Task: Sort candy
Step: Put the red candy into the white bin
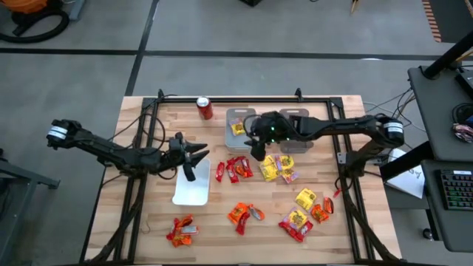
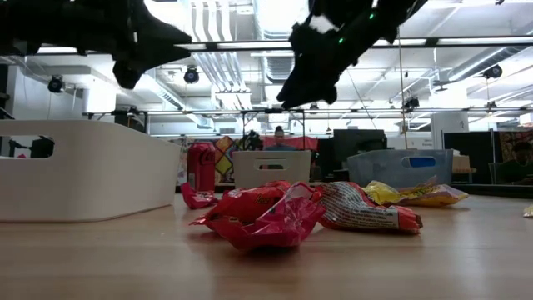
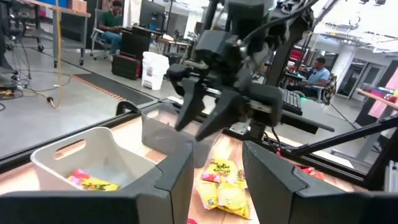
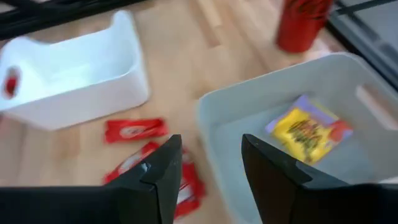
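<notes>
My right gripper hung open and empty beside the grey tray, which held one yellow candy. My left gripper hovered open and empty over the white tray. Other candy packets lay scattered on the table.

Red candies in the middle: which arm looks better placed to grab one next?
Probably the right: its open, empty tool hovers beside the red candies. The left tool, also open, hangs over the white tray, slightly farther off.
</notes>
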`<state>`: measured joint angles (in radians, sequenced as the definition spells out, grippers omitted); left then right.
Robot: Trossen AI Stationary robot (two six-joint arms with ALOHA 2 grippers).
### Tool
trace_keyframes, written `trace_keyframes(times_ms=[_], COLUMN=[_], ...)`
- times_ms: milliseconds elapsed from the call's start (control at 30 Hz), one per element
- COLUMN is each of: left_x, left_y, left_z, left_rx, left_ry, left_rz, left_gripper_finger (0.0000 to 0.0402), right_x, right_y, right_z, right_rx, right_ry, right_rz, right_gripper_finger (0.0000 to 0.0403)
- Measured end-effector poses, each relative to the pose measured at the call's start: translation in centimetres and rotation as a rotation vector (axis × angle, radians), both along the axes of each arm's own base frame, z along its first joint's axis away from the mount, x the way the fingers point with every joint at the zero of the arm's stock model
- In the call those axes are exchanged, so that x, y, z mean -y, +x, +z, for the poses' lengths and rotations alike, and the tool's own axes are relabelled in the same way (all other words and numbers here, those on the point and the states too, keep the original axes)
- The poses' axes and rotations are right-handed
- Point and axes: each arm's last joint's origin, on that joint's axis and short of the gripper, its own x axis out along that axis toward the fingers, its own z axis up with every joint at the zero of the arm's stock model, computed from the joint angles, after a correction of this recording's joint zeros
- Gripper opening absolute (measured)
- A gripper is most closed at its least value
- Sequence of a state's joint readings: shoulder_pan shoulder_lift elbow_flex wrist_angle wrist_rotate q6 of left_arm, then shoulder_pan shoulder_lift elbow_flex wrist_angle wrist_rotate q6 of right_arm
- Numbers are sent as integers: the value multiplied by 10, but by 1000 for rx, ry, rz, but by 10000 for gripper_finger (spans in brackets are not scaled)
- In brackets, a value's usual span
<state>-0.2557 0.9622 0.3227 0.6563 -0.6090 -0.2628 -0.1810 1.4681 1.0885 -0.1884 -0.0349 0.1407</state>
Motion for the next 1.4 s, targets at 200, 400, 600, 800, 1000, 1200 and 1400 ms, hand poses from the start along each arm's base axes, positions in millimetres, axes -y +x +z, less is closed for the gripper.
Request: trace_keyframes(times_ms=[200,400,600,800,1000,1200,1400], left_x=[11,32,73,113,153,184,222], left_y=[21,36,37,28,23,15,-5], left_z=[15,42,78,95,93,74,53], left_rx=[-221,-533,-830,-1185,-1312,-1376,-1424], left_ry=[32,13,-73,-318,-394,-609,-765], left_rz=[-72,-168,-329,-344,-356,-253,-99], left_gripper_finger=[121,121,121,121,121,121,121], right_x=[-35,-65,-86,-96,-97,-97,-99], right_y=[-13,-26,-34,-36,-36,-36,-36], right_z=[4,2,3,4,4,4,4], right_rx=[-101,-222,-269,-264,-265,-264,-265], right_ry=[49,91,106,104,103,117,118], right_rz=[71,125,170,203,207,193,198], right_gripper_finger=[151,150,150,150,150,150,150])
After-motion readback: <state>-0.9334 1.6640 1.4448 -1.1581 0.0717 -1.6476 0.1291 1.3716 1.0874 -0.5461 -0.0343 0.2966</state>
